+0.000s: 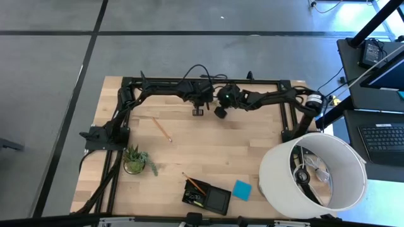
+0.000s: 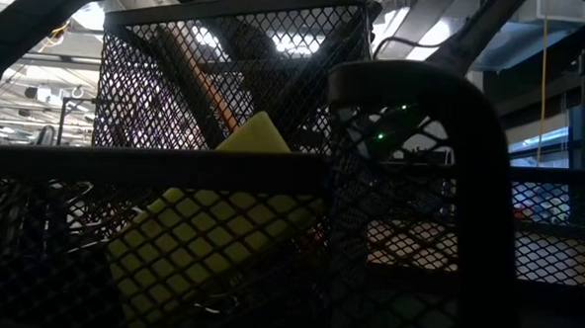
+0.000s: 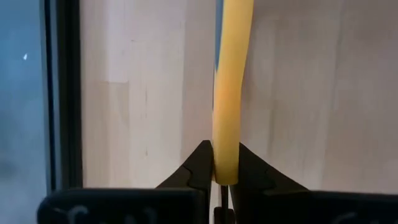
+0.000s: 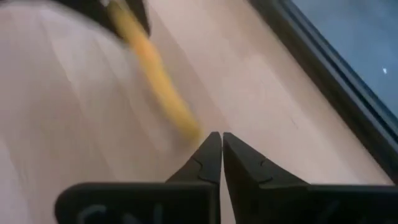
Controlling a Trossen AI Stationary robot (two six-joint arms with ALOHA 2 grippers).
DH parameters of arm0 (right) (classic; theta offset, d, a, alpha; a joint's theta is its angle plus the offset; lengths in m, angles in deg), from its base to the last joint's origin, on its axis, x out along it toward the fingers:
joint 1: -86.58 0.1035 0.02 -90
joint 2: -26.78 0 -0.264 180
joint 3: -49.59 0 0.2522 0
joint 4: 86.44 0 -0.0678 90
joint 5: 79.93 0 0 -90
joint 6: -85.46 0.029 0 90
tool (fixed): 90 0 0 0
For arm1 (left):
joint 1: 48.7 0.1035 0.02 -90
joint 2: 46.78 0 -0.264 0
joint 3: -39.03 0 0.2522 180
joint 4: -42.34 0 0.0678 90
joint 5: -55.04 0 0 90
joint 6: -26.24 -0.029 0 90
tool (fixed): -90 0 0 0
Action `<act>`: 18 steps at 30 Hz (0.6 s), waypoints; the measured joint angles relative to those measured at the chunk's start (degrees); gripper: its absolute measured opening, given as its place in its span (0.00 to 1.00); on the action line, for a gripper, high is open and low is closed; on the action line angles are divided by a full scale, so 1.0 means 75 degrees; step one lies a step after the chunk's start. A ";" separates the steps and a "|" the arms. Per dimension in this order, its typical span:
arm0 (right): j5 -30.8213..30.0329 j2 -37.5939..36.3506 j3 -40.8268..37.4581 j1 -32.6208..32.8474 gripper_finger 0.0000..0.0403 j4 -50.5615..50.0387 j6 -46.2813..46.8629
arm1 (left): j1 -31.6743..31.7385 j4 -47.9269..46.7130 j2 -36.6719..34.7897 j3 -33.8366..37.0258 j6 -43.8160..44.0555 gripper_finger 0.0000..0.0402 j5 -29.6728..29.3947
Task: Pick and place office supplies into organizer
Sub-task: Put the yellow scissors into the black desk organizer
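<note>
A long, thin yellow item [image 3: 231,93] lies over the wood at the table's far middle, and my left gripper [image 3: 225,177] is shut on one end of it. In the high view both grippers meet there, left [image 1: 199,111] and right [image 1: 220,112]. My right gripper [image 4: 221,138] is shut, and the yellow item's [image 4: 158,78] free end stops just beside its fingertips; whether they touch, I cannot tell. The black organizer [image 1: 208,199] sits near the front edge with an orange pencil [image 1: 192,184] sticking out. Another orange pencil [image 1: 162,129] lies left of centre on the wood, and a blue note pad [image 1: 242,190] lies beside the organizer. My left gripper pinches the yellow item's near end [image 3: 225,163] between its two fingertips, coming down at a slant from above. The item runs on ahead of the fingers, in line with them, slightly bent. Whether it rests on the wood or hangs clear, I cannot tell.
A small green potted plant [image 1: 136,161] stands front left. A large white lampshade [image 1: 312,173] fills the front right corner. The low view looks through the organizer's black mesh [image 2: 275,104], behind which a yellow block [image 2: 210,249] shows. The black frame rail [image 1: 208,81] runs along the far edge.
</note>
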 joint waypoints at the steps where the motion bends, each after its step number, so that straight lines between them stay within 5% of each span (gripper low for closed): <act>1: -0.0014 -0.0088 -0.0002 0.0003 0.05 -0.0236 -0.0049 | 0.0003 -0.0006 -0.0003 0.0000 -0.0006 0.06 -0.0015; 9: -0.0091 -0.0361 -0.0219 -0.0009 0.05 -0.0889 0.0264 | -0.0005 -0.0571 -0.0547 0.0000 0.0024 0.06 0.0223; 18: -0.0135 -0.0370 -0.1099 -0.0047 0.05 -0.0127 0.0678 | 0.0225 -0.0585 -0.2281 0.0002 0.0364 0.06 0.2117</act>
